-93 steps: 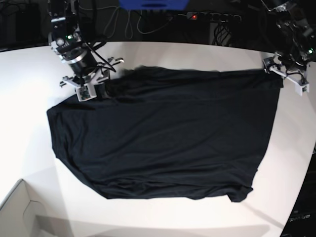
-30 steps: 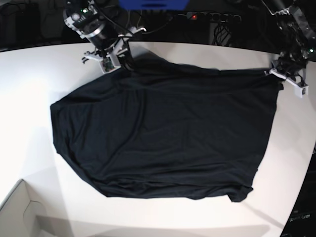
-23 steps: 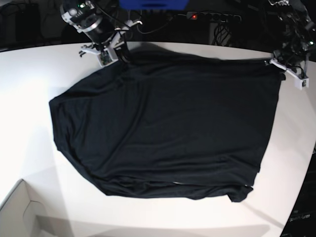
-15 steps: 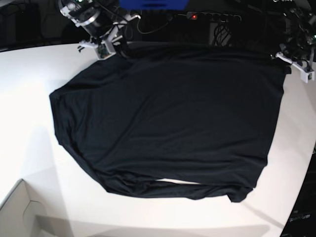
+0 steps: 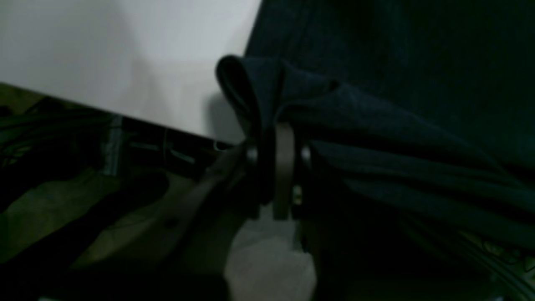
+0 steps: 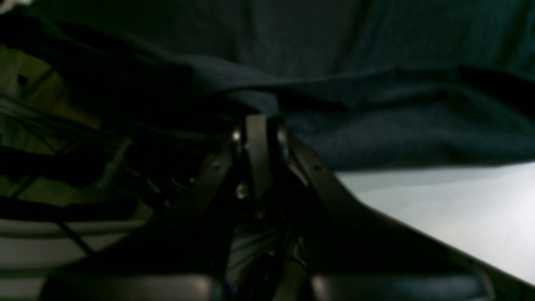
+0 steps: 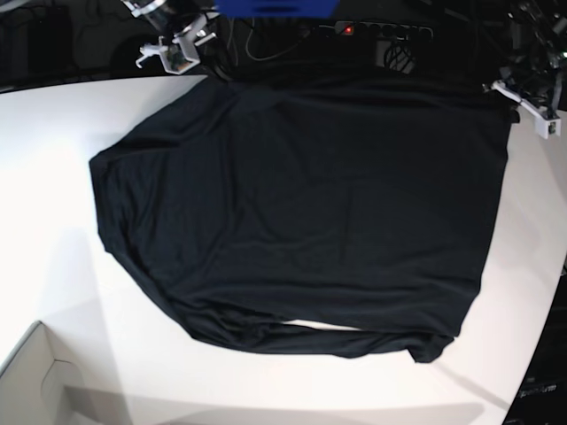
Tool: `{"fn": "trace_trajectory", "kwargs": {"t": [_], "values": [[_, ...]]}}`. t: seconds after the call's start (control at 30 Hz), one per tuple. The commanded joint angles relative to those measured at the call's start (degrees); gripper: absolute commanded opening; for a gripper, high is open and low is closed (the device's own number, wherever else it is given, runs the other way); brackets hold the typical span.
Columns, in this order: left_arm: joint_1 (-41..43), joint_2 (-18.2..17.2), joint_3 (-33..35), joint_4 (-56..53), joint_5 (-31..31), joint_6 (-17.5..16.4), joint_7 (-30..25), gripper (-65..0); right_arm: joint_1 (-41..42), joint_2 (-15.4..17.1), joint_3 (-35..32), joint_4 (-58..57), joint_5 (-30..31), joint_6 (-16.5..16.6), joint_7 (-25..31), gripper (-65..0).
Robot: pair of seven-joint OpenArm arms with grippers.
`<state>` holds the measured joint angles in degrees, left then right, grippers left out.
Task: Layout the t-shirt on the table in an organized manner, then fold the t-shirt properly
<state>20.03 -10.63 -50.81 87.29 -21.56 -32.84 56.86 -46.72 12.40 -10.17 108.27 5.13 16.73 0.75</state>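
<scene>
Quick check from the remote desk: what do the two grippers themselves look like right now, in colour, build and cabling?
In the base view, both the right gripper and the left gripper have white jaw brackets on black, cable-draped arms. The wrist views show dark, narrow flat fingers with small metal screws.

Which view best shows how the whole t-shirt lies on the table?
The base view: the entire t-shirt is spread over the table. The left wrist view shows only a bunched corner in closed fingers; the right wrist view shows dark folds.
</scene>
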Motion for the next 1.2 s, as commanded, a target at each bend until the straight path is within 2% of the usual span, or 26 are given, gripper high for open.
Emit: {"fn": "trace_trajectory", "kwargs": {"t": [0.0, 0.33, 0.5, 0.83, 1.17], "values": [[1.0, -0.4, -0.1, 0.0, 2.4, 0.0, 2.8, -64.9, -1.1, 0.2, 0.5, 0.9, 0.5, 0.2, 2.2, -65.0], [3.0, -0.7, -0.1, 0.2, 2.4, -0.1, 2.8, -64.9, -1.4, 1.7, 0.7, 1.1, 0.5, 0.2, 2.9, -65.0], [3.3, -0.5, -0.1, 4.6, 2.4, -0.1, 2.9, -64.9, -0.8, 1.7, 0.5, 1.3, 0.5, 0.2, 2.9, -65.0], [0.9, -0.4, -0.1, 10.6, 2.4, -0.1, 8.9, -64.9, 1.8, 1.8, 0.5, 1.3, 0.5, 0.3, 2.9, -65.0], [-5.2, -0.9, 0.0, 10.9, 2.9, 0.3, 14.7, -64.9, 8.7, 1.8, 0.7, 0.9, 0.5, 0.3, 1.8, -65.0]]}}
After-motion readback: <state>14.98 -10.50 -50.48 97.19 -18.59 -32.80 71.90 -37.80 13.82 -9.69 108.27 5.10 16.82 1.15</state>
